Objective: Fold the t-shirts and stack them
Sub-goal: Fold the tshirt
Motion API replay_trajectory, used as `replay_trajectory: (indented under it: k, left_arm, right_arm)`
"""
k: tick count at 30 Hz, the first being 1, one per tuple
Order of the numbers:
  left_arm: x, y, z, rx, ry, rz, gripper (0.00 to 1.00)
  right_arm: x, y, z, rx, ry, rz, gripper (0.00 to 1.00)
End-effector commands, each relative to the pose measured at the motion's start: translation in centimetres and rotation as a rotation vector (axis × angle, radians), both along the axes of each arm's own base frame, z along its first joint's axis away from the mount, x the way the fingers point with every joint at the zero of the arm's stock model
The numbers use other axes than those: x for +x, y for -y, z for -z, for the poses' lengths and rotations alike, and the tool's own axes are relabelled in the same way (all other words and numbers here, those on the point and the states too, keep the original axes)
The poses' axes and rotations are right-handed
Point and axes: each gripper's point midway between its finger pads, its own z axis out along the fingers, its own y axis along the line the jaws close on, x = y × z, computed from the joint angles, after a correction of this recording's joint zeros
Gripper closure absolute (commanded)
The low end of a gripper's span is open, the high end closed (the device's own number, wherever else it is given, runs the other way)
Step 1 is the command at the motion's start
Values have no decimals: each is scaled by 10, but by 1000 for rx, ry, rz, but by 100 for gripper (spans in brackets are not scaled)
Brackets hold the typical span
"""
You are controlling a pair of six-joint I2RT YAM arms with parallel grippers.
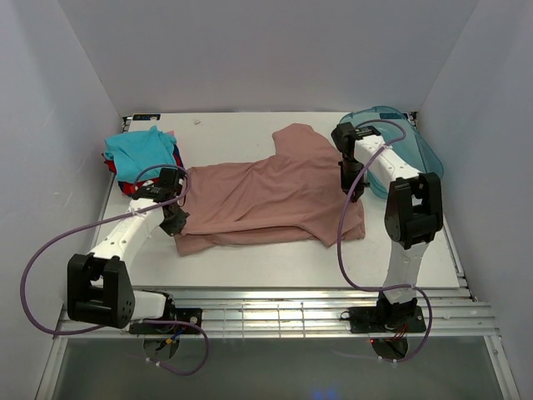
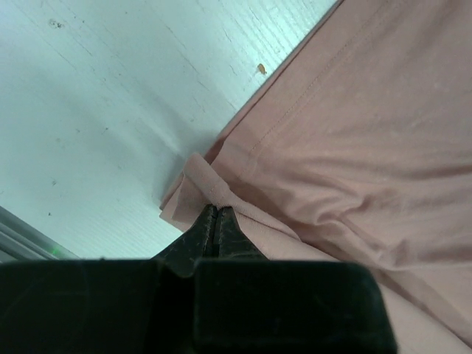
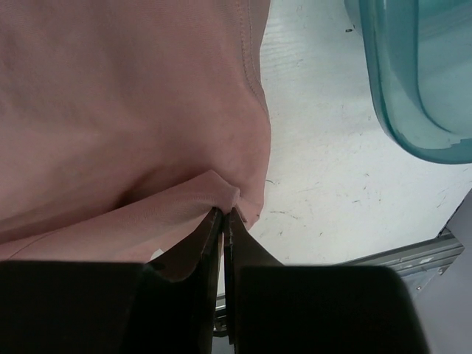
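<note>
L gripper (image 2: 215, 212) pinched pink shirt (image 1: 266, 196) at left edge, fingers pressed tight on cloth; R gripper (image 3: 223, 214) likewise at right edge. Shirt lay spread mid table (image 1: 250, 267), w/ folded teal/red/blue stack (image 1: 137, 150) at far-left corner.

Top cam high over near edge, looking down on whole table (image 1: 250, 125); wrist cams close-up, all share pink shirt (image 1: 266, 196).

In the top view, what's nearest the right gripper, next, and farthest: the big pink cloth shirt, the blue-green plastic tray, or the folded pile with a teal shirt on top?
1. Big pink cloth shirt: pinched by the right gripper.
2. Blue-green plastic tray: back right corner.
3. Folded pile with teal shirt on top: back left, far across.
</note>
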Motion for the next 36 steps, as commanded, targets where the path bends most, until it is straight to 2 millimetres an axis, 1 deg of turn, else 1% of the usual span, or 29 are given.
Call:
replay_trajectory:
  k: [1, 8, 9, 10, 11, 12, 13, 14, 15, 16, 17, 18, 19, 20, 21, 23, 24, 25, 26, 27, 28, 29, 30, 31, 32, 33, 34, 35, 36]
  left_arm:
    - [13, -2, 2, -13, 11, 16, 100]
    - [38, 7, 15, -38, -17, 68, 100]
    - [48, 8, 10, -39, 6, 78, 100]
    - [54, 8, 9, -36, 8, 83, 100]
    - [58, 8, 13, -29, -11, 98, 100]
    - [71, 9, 4, -23, 17, 103, 100]
    - [77, 8, 2, -15, 23, 108, 100]
    - [83, 8, 2, -7, 18, 115, 100]
    - [97, 7, -9, 7, 46, 126, 100]
    - [103, 6, -14, 16, 55, 127, 100]
    - [107, 5, -14, 25, 43, 129, 96]
    - [112, 4, -19, 37, 53, 141, 91]
    - [124, 5, -31, 41, 84, 147, 84]
    - [125, 4, -35, 49, 79, 149, 69]
    - [127, 3, -38, 53, 80, 149, 36]
    - [129, 0, -47, 72, 88, 141, 21]
    - [128, -1, -50, 77, 92, 138, 13]
    - [127, -2, -53, 81, 98, 133, 12]
    - [121, -3, -50, 81, 87, 131, 12]
    - [118, -2, -50, 76, 90, 126, 12]
    - [114, 0, -57, 59, 113, 114, 12]
    - [106, 4, -52, 51, 103, 119, 12]
    - [102, 9, -52, 41, 109, 121, 12]
    - [99, 14, -58, 30, 135, 126, 12]
    - [96, 30, -58, 15, 148, 152, 13]
    - [88, 38, -53, 16, 137, 168, 14]
    - [84, 47, -53, 20, 142, 187, 14]
    - [79, 66, -51, 24, 146, 227, 15]
    - [72, 76, -46, 24, 133, 249, 16]
  right_arm:
    - [14, 7, -9, -25, 26, -12, 92]
    - [24, 6, -2, -35, 10, -21, 92]
    - [25, 6, 3, -40, -3, -19, 92]
    - [27, 6, 3, -41, -3, -21, 92]
    - [33, 5, 0, -38, 7, -23, 92]
    - [36, 5, 3, -45, -1, -22, 92]
    - [39, 5, 1, -47, 2, -23, 92]
    - [48, 4, -4, -42, 26, -19, 92]
    - [51, 4, -3, -41, 25, -18, 92]
    - [55, 4, -5, -40, 31, -16, 92]
    - [64, 3, -13, -33, 63, -11, 92]
    - [68, 4, -15, -34, 74, -7, 92]
    - [72, 4, -20, -33, 93, -3, 90]
    - [76, 7, -25, -38, 113, 3, 82]
    - [81, 12, -37, -61, 155, 12, 70]
    - [84, 18, -50, -86, 204, 19, 59]
    - [80, 22, -63, -95, 235, 19, 58]
    - [76, 23, -67, -90, 250, 16, 58]
    - [78, 19, -74, -68, 296, 9, 55]
    - [64, 16, -80, -29, 308, -6, 55]
    - [58, 12, -81, 2, 314, -27, 55]
    - [51, 4, -82, 46, 318, -53, 55]
    - [44, -14, -92, 152, 348, -94, 55]
    - [27, -19, -74, 178, 292, -110, 56]
    - [16, -28, -70, 206, 270, -129, 56]
    - [5, -36, -68, 248, 256, -143, 57]
    - [-10, -38, -53, 256, 202, -140, 57]
    - [-20, -46, -52, 273, 199, -160, 57]
    - [-24, -53, -48, 298, 200, -175, 58]
